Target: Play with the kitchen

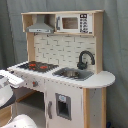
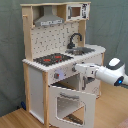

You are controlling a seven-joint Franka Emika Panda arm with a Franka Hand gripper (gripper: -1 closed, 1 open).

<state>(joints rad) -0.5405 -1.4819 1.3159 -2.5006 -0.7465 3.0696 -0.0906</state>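
Observation:
The kitchen (image 1: pixel 65 75) (image 2: pixel 50 55) is a tall white and light-wood toy. It has a black-red hob (image 1: pixel 37 65) (image 2: pixel 51 59), a black faucet (image 1: pixel 85 59) (image 2: pixel 75 40) over a sink (image 1: pixel 72 74), and a grey hood (image 1: pixel 39 27) (image 2: pixel 48 20). In the second exterior view its windowed oven door (image 2: pixel 70 104) hangs open, swung outward on its left side edge. My gripper (image 2: pixel 77 68) (image 1: pixel 19 81) is at the front panel with the knobs (image 2: pixel 59 75), just above the open door. The white arm (image 2: pixel 107 74) reaches in from the second exterior view's right.
A microwave-style cupboard (image 1: pixel 74 23) (image 2: pixel 76 10) sits on the top shelf. A lower cupboard door (image 1: pixel 62 106) with a small window is closed. Grey curtain (image 1: pixel 117 50) hangs behind the kitchen. The floor (image 2: pixel 15 120) is wooden.

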